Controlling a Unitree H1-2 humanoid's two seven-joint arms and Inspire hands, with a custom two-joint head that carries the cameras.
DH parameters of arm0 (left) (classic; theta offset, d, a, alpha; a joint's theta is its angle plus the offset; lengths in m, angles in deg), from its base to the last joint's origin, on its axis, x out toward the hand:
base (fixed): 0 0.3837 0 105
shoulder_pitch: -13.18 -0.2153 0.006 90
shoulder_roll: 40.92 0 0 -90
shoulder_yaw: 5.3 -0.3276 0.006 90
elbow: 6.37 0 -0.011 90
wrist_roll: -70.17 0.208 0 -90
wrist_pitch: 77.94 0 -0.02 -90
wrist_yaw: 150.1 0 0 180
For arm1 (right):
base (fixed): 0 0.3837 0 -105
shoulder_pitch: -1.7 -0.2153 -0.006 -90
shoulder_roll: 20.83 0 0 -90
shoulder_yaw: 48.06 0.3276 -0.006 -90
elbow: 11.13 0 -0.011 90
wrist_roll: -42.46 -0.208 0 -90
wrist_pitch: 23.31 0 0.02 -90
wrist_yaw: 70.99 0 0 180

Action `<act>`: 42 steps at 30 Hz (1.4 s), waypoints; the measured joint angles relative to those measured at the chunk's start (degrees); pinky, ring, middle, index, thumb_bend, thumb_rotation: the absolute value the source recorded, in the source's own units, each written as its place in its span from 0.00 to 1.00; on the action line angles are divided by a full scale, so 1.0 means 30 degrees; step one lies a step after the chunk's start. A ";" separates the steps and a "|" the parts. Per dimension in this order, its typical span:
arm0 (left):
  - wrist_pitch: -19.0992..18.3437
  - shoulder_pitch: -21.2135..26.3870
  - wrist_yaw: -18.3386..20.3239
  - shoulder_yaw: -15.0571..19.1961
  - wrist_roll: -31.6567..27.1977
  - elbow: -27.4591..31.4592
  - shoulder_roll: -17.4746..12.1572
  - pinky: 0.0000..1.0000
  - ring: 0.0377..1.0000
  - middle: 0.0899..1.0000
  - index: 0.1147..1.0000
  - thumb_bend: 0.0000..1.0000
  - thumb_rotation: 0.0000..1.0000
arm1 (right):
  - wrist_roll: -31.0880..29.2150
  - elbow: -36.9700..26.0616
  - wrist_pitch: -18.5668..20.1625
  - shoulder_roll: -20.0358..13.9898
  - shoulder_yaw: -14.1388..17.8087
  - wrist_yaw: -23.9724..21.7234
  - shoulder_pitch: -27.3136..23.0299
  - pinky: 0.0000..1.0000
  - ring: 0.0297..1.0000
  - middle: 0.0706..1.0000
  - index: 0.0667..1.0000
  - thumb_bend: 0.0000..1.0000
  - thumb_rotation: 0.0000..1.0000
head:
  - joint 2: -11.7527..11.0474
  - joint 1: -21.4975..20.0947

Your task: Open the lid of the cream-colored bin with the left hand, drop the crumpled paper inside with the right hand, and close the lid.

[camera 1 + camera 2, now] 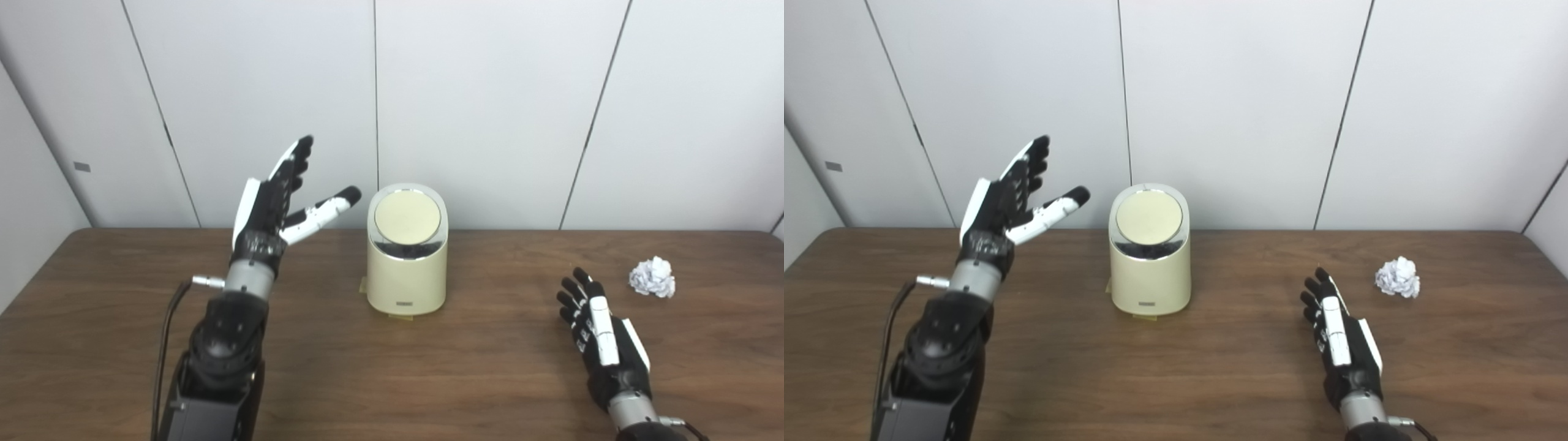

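The cream-colored bin [407, 269] stands upright at the middle of the table, its round lid [407, 218] down and closed. My left hand [275, 199] is raised to the left of the bin, open, fingers spread, thumb pointing at the lid, not touching it. The crumpled white paper [653, 277] lies on the table at the right. My right hand [597, 334] rests low over the table, open and empty, to the left of and nearer than the paper. In the right eye view the bin [1150, 269] and the paper [1398, 277] show the same way.
The brown wooden table [392, 367] runs to a white panelled wall [490, 110] close behind the bin. A black cable [166, 343] hangs along my left forearm.
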 measured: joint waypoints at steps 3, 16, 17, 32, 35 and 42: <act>-0.0198 0.0792 0.0354 -0.0502 0.0689 -0.0872 0.0022 0.88 0.93 0.95 0.95 0.94 0.24 | 0.0191 0.0006 0.0003 0.0149 -0.0056 0.0080 -0.0017 0.95 0.92 0.93 0.96 0.68 0.95 | 0.0029 0.0000; 0.0095 0.3627 0.1985 -0.3247 0.2968 -0.6167 -0.0619 0.78 0.93 0.97 0.94 0.97 0.17 | 0.0433 -0.0040 0.0006 0.0319 -0.0110 0.0189 -0.0003 0.95 0.92 0.93 0.96 0.68 0.96 | 0.0146 0.0058; 0.0120 0.3760 0.1997 -0.3423 0.3063 -0.6558 -0.0615 0.76 0.92 0.97 0.94 0.98 0.17 | 0.0447 -0.0060 0.0006 0.0334 -0.0128 0.0189 -0.0002 0.96 0.92 0.93 0.96 0.69 0.96 | 0.0175 0.0059; 0.2172 0.4549 0.1618 -0.4506 0.3889 -1.0198 -0.0379 0.79 0.96 0.99 0.92 0.95 0.02 | 0.0429 0.0205 -0.0228 0.0596 -0.0170 0.0521 -0.0026 0.98 0.93 0.94 0.96 0.66 0.96 | 0.0146 0.0029; 0.3033 0.4607 0.1244 -0.5006 0.4522 -1.0768 -0.0520 0.81 0.94 0.96 0.92 0.94 0.01 | 0.0361 0.0294 -0.0361 0.0584 -0.0095 0.0522 -0.0034 0.98 0.93 0.94 0.96 0.66 0.96 | 0.0176 -0.0117; 0.4475 0.4874 0.0599 -0.6378 0.6455 -1.1283 -0.1107 0.86 0.93 0.93 0.91 0.91 0.00 | 0.0351 0.0190 -0.0364 0.0595 -0.0140 0.0548 -0.0025 0.98 0.93 0.93 0.96 0.67 0.97 | 0.0352 -0.0380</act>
